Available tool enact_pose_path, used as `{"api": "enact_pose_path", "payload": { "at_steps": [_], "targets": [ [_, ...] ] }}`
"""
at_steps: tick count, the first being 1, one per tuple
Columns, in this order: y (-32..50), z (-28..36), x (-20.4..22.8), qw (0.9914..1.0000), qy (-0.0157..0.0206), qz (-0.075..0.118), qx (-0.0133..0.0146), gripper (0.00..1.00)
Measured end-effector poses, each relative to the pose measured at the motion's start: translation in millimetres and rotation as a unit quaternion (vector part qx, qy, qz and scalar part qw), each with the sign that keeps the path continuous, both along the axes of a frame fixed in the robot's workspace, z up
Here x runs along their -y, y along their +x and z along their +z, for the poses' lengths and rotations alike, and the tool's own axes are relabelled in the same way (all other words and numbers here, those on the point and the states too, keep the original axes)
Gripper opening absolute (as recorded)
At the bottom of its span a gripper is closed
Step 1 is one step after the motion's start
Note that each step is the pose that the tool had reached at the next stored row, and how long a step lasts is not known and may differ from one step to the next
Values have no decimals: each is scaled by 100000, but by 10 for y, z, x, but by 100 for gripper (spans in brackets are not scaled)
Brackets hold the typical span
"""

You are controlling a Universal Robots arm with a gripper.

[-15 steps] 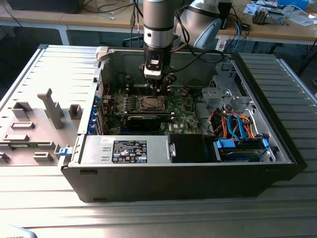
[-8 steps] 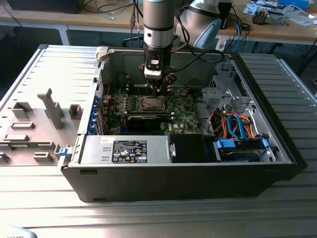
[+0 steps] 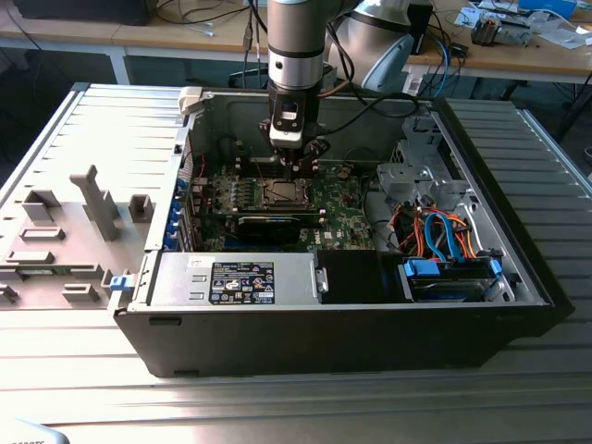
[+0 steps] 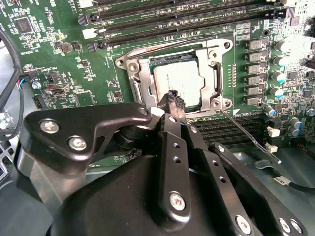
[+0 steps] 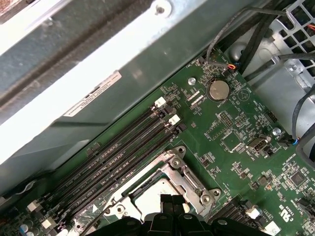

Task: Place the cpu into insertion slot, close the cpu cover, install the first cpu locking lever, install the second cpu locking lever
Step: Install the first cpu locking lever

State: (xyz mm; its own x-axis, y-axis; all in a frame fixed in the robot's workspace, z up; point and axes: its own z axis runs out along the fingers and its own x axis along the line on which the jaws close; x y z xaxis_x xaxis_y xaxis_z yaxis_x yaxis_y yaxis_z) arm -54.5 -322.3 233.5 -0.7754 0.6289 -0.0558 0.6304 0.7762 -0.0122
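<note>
Ribbed grey metal tabletop [image 3: 83, 370] is carrying an open computer case [image 3: 370, 338], with cluttered workbenches [image 3: 518, 55] standing behind it. My arm is reaching down into the case, and I, the gripper [image 3: 301, 159], am hanging right over the insertion slot [image 3: 282, 192] on the green motherboard [image 3: 347, 217].

My fingers [image 4: 171, 128] are closing tip against tip, showing at most a hairline between them in both wrist views, and they are gripping nothing. In the second wrist view the tips are pointing at the middle part of one side of the slot, just over the edge of the metal there. I cannot tell whether they are touching it.

The cpu [image 4: 177, 81] is sitting inside the slot, its flat silver top showing. The cpu cover [image 4: 216, 73] is lying down flat over the slot, framing the chip through its square window.

One locking lever [image 4: 248, 137], a thin bare rod, is angling away from one corner of the slot, with its free end lying well clear of the slot. A second thin lever [image 4: 157, 48] is running along the slot's side that is facing the long black memory slots [image 4: 172, 19]. I cannot tell whether it is hooked down.

A row of silver capacitors [image 4: 280, 61] is standing beside the slot. A coin battery [image 5: 219, 90] is sitting well apart from it on the board.
</note>
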Motion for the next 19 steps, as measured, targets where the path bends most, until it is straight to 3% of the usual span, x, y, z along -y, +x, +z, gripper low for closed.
{"api": "enact_pose_path", "payload": {
  "at_steps": [19],
  "targets": [
    [0, 0, 0, 99999, -1, 520, 0, 11]
  ]
}}
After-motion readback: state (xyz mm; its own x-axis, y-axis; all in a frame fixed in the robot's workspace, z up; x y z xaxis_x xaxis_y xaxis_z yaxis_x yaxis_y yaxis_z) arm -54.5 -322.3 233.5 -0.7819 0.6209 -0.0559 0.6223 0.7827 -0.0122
